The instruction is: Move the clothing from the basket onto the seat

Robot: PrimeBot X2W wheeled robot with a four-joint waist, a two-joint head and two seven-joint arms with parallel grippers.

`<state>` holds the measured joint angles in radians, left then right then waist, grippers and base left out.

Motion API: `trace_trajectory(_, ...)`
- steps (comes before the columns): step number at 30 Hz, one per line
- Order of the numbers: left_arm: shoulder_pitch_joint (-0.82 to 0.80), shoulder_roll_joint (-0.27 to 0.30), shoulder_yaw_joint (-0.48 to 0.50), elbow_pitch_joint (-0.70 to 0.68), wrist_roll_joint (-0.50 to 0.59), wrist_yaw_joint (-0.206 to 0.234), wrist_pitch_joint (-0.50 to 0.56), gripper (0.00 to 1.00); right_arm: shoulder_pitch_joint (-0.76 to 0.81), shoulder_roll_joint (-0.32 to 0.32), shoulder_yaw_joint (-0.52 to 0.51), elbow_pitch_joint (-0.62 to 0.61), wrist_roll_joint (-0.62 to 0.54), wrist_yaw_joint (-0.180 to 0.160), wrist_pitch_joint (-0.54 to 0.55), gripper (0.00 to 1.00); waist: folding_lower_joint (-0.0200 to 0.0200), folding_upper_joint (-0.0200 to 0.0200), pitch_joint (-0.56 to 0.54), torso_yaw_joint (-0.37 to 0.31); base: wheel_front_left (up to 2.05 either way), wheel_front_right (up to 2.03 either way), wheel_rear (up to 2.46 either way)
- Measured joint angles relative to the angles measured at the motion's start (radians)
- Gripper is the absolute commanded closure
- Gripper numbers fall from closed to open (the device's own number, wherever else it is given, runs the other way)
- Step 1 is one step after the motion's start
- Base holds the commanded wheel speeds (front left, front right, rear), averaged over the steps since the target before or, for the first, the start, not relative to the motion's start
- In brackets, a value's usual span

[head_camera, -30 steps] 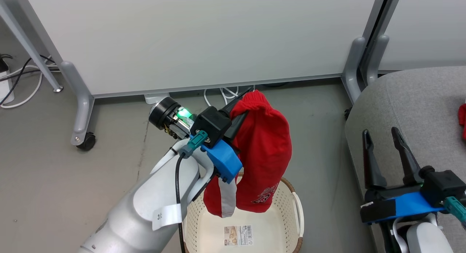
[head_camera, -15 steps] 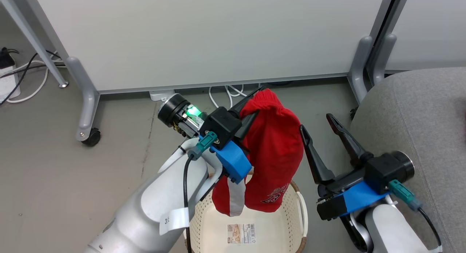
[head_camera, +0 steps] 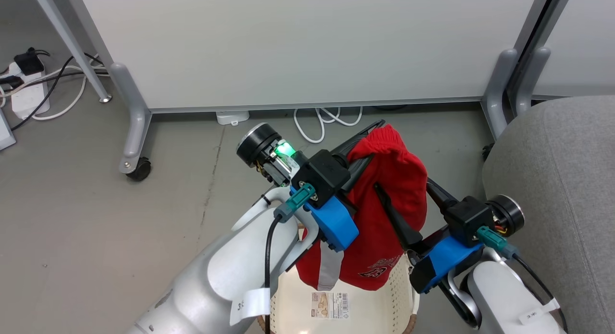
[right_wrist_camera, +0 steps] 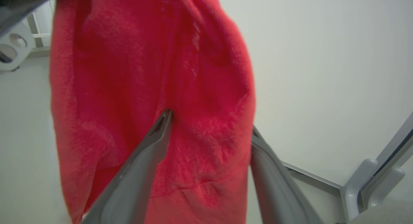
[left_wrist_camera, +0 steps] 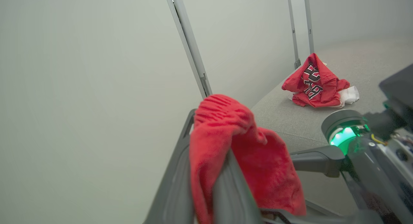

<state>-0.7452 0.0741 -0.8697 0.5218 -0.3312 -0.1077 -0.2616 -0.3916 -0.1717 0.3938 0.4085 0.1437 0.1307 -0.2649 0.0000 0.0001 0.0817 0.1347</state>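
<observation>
Head view: my left tool [head_camera: 370,139] is clamping shut on the top of the red garment [head_camera: 384,214], which is hanging just above the basket [head_camera: 288,300]. My right tool [head_camera: 402,185] is spreading wide open around the garment, gripping nothing. The grey seat [head_camera: 552,180] is sitting right of the basket.

Left wrist view: cloth is bunching between my closed fingers. A second red garment [left_wrist_camera: 314,83] is lying on the seat.

Right wrist view: the garment is hanging between my open fingers.

The left claw [left_wrist_camera: 209,133] is clamped tight on a red garment [left_wrist_camera: 258,172] that droops over its fingers. Further off, a crumpled red jersey [left_wrist_camera: 314,83] lies on the grey seat [left_wrist_camera: 361,53].
</observation>
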Motion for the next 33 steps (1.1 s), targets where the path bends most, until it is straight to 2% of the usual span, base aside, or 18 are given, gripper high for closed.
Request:
trace_trajectory(2, 0.0, -0.003, -0.004, -0.004, 0.0, -0.001, 0.0, 1.0, -0.003, 0.0, 0.004, 0.027, 0.003, 0.0, 0.0, 0.0, 0.0, 0.0, 0.0, 0.005, 0.0, 0.0, 0.0)
trace_trajectory(4, 0.0, -0.005, -0.005, -0.007, 0.002, -0.002, 0.0, 1.0, -0.006, 0.002, 0.015, 0.037, 0.01, 0.0, 0.0, 1.0, 0.0, 0.0, 0.0, 0.008, 0.0, 0.0, 0.0)
trace_trajectory(27, 0.006, -0.008, 0.006, 0.002, 0.014, -0.007, 0.0, 1.0, -0.006, 0.005, 0.031, 0.036, 0.026, 0.0, 0.0, 1.0, 0.0, 0.0, -0.009, -0.002, 0.0, 0.0, 0.0)
trace_trajectory(28, 0.006, -0.008, 0.007, 0.003, 0.015, -0.007, 0.0, 0.73, -0.006, 0.005, 0.031, 0.035, 0.026, 0.0, 0.0, 1.0, 0.0, 0.0, -0.009, -0.002, 0.0, 0.0, 0.0)
trace_trajectory(29, 0.008, -0.009, 0.009, 0.009, 0.013, -0.008, 0.0, 0.0, -0.006, 0.005, 0.031, 0.035, 0.026, 0.0, 0.0, 1.0, 0.0, 0.0, -0.01, -0.002, 0.0, 0.0, 0.0)
trace_trajectory(33, 0.016, -0.01, 0.006, 0.025, 0.004, -0.009, 0.0, 0.0, -0.005, 0.005, 0.023, 0.028, 0.026, 0.0, 0.0, 1.0, 0.0, 0.0, -0.009, -0.004, 0.0, 0.0, 0.0)
